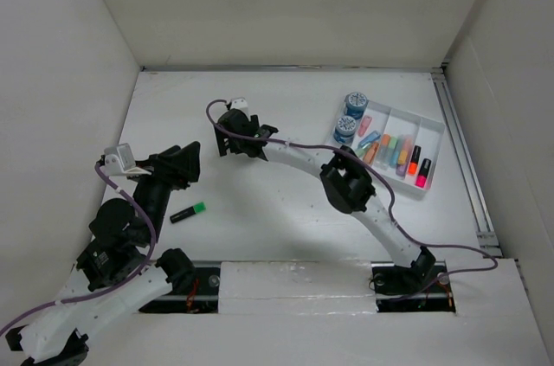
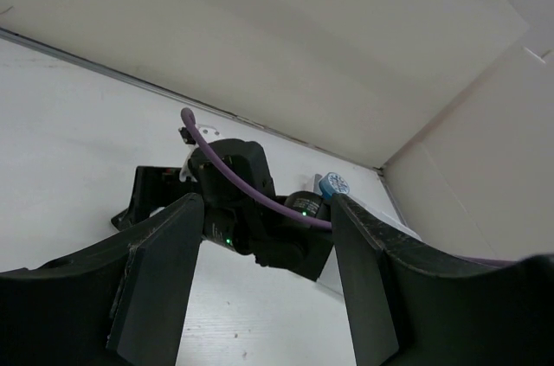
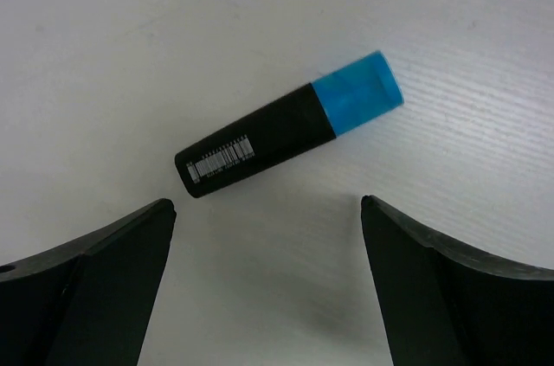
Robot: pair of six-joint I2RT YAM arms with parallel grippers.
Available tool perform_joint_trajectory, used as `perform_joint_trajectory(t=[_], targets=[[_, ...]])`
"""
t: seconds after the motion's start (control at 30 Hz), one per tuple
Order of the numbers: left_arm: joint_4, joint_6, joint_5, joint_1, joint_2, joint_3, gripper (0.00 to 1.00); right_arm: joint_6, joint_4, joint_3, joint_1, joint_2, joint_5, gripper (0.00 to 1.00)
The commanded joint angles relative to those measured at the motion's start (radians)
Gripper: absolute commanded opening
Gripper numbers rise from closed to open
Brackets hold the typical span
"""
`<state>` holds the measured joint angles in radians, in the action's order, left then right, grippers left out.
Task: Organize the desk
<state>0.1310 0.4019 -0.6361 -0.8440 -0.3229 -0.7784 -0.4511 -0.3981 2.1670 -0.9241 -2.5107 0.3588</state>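
Observation:
The white desk (image 1: 286, 93) holds a black highlighter with a green cap (image 1: 188, 212), lying near my left arm. A black highlighter with a blue cap (image 3: 290, 128) lies flat on the desk in the right wrist view; the right arm hides it from above. My right gripper (image 1: 234, 143) (image 3: 268, 206) hangs open just above it, its fingers (image 3: 130, 279) short of the black body on either side. My left gripper (image 1: 186, 161) (image 2: 267, 202) is open and empty, raised, and faces the right arm (image 2: 251, 202).
A white compartmented tray (image 1: 435, 157) at the back right holds several coloured highlighters. Two blue-lidded round jars (image 1: 356, 105) stand at its left end; one shows in the left wrist view (image 2: 334, 184). White walls enclose the desk. A metal rail (image 1: 463, 158) runs along the right side.

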Motion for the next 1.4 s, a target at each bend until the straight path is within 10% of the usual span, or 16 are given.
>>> perform_joint_trajectory(t=[0.0, 0.53, 0.7, 0.77, 0.9, 0.97, 1.0, 1.1, 1.37], targets=[[-0.042, -0.006, 0.015, 0.002, 0.004, 0.005, 0.56, 0.025, -0.081, 0.112, 0.002, -0.049, 0.034, 0.94], [-0.041, -0.008, 0.026, 0.002, 0.002, 0.008, 0.56, -0.038, -0.053, 0.194, 0.037, -0.059, 0.034, 0.92], [-0.037, -0.009, 0.024, 0.002, 0.011, 0.007, 0.56, -0.035, 0.037, 0.033, 0.027, 0.061, 0.164, 0.40], [-0.037, -0.009, 0.027, 0.002, 0.015, 0.007, 0.56, -0.014, 0.071, -0.044, 0.016, 0.122, 0.201, 0.40], [-0.041, -0.009, 0.032, 0.002, 0.013, 0.008, 0.57, 0.133, 0.153, -0.044, 0.039, 0.127, 0.079, 0.71], [-0.039, -0.011, 0.032, 0.002, 0.012, 0.008, 0.57, 0.146, 0.062, 0.118, 0.077, 0.070, 0.017, 0.66], [-0.039, -0.011, 0.029, 0.002, 0.010, 0.008, 0.56, 0.147, 0.039, 0.169, 0.088, 0.008, -0.012, 0.29], [-0.039, -0.012, 0.023, 0.002, 0.012, 0.010, 0.56, 0.140, -0.024, 0.352, 0.119, -0.118, -0.091, 0.00], [-0.044, -0.015, 0.032, 0.002, -0.004, 0.008, 0.56, 0.135, -0.039, 0.435, 0.134, -0.169, -0.142, 0.00]])
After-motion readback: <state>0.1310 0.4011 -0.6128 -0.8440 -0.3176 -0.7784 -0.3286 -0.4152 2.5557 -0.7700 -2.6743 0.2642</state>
